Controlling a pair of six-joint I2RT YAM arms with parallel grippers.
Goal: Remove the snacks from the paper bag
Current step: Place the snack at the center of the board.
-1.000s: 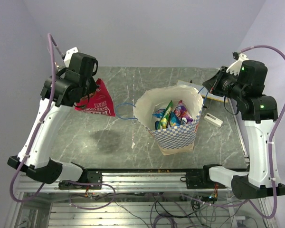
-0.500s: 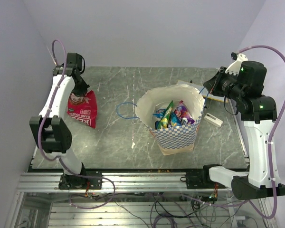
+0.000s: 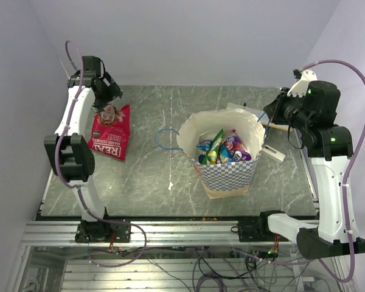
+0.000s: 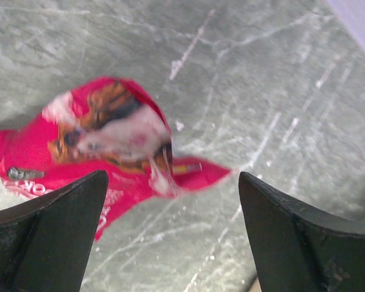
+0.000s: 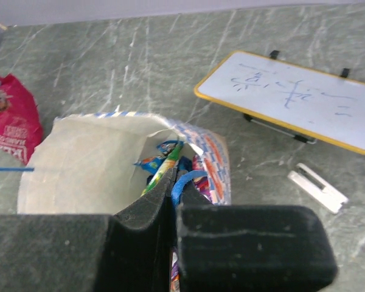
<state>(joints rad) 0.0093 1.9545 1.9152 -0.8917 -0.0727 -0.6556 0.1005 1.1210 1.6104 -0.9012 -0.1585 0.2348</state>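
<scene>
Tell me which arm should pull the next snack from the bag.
Left. The left hand is open and empty above the red packet on the table, free to reach in. The right hand is shut on the paper bag's blue handle, apparently holding the bag open over the remaining snacks.

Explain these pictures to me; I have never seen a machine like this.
Two robot arms are bolted at the near edge of a table. One picture looks down from above; the other two come from a camera on each wrist. The left fingers stand open above a red packet lying on the table, holding nothing. The right fingers are shut, seemingly pinching the blue handle of the paper bag, which stands upright with more snacks inside. A small whiteboard and a white block lie nearby.
</scene>
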